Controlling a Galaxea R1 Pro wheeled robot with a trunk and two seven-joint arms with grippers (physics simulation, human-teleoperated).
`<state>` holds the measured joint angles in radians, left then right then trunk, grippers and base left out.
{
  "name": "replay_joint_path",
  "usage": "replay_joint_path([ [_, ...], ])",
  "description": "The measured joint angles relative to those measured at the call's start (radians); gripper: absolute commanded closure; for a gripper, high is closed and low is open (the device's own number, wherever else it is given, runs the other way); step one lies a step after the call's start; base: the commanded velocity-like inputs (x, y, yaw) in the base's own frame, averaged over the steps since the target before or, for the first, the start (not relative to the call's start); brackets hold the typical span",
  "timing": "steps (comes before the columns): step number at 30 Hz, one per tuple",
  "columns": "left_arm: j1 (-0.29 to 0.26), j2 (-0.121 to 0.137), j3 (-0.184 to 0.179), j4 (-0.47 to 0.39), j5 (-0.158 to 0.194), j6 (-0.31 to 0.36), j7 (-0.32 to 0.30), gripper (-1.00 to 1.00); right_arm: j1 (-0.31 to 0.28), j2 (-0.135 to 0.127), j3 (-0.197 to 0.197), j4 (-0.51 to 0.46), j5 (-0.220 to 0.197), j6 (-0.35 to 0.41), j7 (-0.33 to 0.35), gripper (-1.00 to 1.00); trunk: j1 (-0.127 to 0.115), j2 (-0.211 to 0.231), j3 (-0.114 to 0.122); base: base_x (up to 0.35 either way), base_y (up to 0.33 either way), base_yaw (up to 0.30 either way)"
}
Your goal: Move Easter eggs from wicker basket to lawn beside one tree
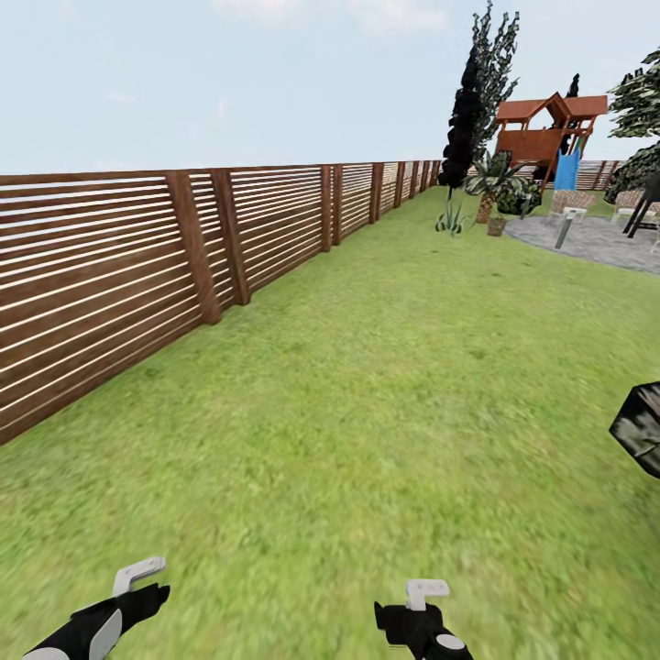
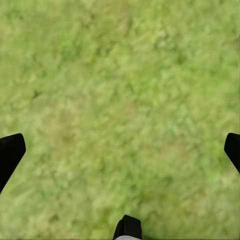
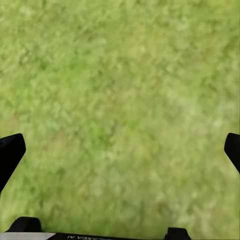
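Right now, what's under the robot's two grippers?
Bare lawn. Both wrist views look down on mottled green grass between the spread fingers of the left gripper and the right gripper; no egg or basket lies there.

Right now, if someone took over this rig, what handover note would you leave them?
Left gripper: fingers spread wide, nothing between them, lawn below.
Right gripper: the same, open and empty.
Job's things: no eggs or basket in sight. The head view looks along a wooden fence toward a far playhouse, a black-leaved tree and a paved patio.
Done: nothing visible.
Left: find the basket, carry all three eggs to one tree.
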<state>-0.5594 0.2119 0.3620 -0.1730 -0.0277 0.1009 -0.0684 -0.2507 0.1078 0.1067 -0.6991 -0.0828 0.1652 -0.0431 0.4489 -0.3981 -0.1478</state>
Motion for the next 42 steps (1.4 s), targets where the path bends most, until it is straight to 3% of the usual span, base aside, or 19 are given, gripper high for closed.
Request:
replay_joint_path([
  [7,0.0,0.0,0.0,0.0,0.0,0.0,0.0,-1.0,0.0,0.0,-0.001,0.0,-0.002,0.0,0.0,-1.0,0.0,0.0,0.0,0.28,0.002,-0.064],
  [24,0.0,0.0,0.0,0.0,0.0,0.0,0.0,-1.0,0.0,0.0,-0.001,0.0,-0.002,0.0,0.0,-1.0,0.0,0.0,0.0,0.28,0.049,-0.253],
  [42,0.0,-0.001,0.0,0.0,0.0,0.0,0.0,-1.0,0.0,0.0,0.001,0.0,-0.002,-0.001,0.0,-1.0,0.0,0.0,0.0,0.281,0.159,-0.052],
])
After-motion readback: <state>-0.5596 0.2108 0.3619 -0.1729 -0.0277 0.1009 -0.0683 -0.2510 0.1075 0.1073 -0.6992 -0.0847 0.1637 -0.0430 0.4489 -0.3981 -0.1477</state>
